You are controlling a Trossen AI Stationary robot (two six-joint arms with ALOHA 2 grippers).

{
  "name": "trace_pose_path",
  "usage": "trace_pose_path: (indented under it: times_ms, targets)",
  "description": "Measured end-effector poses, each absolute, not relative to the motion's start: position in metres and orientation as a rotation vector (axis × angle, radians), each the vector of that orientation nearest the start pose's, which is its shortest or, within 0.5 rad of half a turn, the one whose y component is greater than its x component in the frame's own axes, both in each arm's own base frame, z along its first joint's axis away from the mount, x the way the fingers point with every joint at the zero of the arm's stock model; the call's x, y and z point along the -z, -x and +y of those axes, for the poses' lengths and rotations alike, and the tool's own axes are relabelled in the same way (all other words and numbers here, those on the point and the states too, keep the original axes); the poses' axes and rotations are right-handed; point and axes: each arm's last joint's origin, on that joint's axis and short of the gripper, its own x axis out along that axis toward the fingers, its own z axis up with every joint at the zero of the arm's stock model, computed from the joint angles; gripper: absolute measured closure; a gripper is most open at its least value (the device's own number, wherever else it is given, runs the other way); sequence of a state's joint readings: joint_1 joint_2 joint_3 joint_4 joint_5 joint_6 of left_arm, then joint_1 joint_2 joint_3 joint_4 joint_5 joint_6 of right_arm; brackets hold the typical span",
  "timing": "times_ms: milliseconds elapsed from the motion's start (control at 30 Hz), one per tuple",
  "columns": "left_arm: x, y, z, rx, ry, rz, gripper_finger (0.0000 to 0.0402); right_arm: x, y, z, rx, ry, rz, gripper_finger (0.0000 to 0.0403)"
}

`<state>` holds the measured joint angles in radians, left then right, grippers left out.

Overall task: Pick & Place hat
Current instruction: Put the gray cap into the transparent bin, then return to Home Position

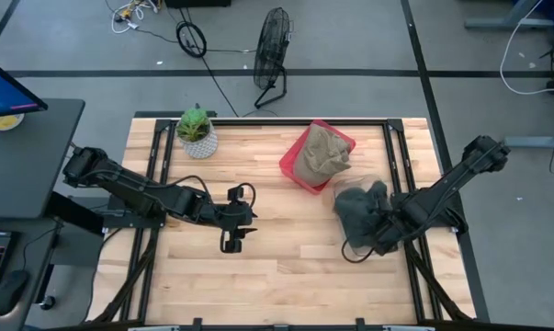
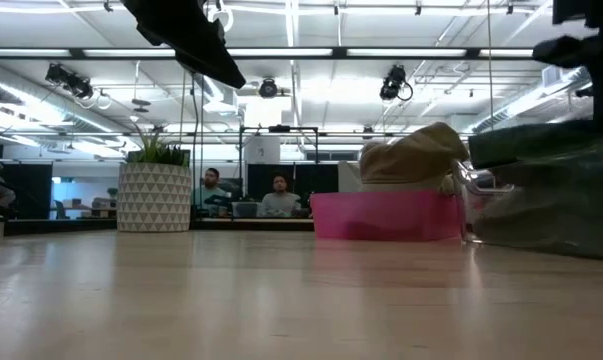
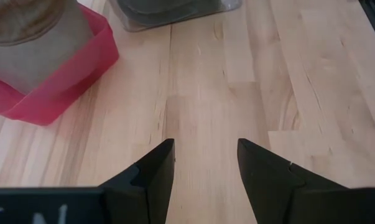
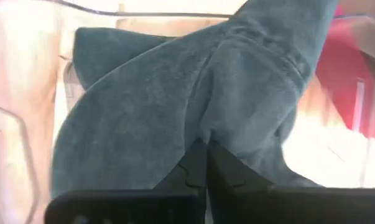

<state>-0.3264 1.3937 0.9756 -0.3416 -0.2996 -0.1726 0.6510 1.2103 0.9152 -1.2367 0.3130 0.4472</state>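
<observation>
A dark grey-green hat sits at the table's right side, in a clear plastic container. My right gripper is at the hat's near right part and is shut on its cloth. A tan hat rests in a pink bin just beyond it; in the low view the tan hat rises above the pink bin's wall. My left gripper hovers open above bare wood left of centre, its fingers apart and touching nothing. My right gripper pinches a raised fold of the dark hat's cloth between its two shut fingers. The fold bunches up where the fingertips meet. The hat is not lifted clear of the container.
A potted plant stands near the table's far left corner. The pink bin and the clear container lie ahead of my left gripper. Bare wood spans the table's middle and near side. People sit in the room beyond.
</observation>
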Motion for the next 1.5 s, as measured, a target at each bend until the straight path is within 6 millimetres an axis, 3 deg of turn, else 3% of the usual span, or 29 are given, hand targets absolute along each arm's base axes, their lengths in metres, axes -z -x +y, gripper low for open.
trace_pose_path:
  times_ms: [200, 533, 667, 833, 967, 1067, 1300, 1500]
  targets:
    - [-0.253, -0.278, -0.085, -0.037, -0.069, 0.721, 0.0223, -0.210, -0.150, 0.101, 0.054, 0.347, 1.334, 0.0400]
    - [-0.253, -0.278, -0.085, -0.043, -0.071, 0.718, 0.0223, -0.210, -0.153, 0.094, 0.232, 0.167, 1.325, 0.0339]
    - [-0.257, -0.278, -0.085, -0.047, -0.065, 0.692, 0.0223, -0.236, -0.157, 0.096, 0.242, 0.122, 1.336, 0.0317]
    - [-0.277, -0.266, -0.080, -0.098, 0.052, 0.613, 0.0223, -0.294, -0.169, 0.105, 0.174, 0.015, 1.197, 0.0304]
    - [-0.303, -0.248, -0.075, -0.093, 0.111, 0.515, 0.0223, -0.336, -0.175, 0.108, 0.133, -0.042, 1.054, 0.0305]
    - [-0.322, -0.229, -0.070, -0.105, 0.101, 0.434, 0.0223, -0.356, -0.176, 0.109, 0.135, -0.011, 0.942, 0.0309]
    - [-0.363, -0.169, -0.053, -0.109, 0.074, 0.268, 0.0223, -0.384, -0.166, 0.101, 0.061, 0.117, 0.722, 0.0317]
    - [-0.364, -0.127, -0.038, -0.129, 0.043, 0.273, 0.0223, -0.385, -0.134, 0.078, -0.039, 0.115, 0.519, 0.0326]
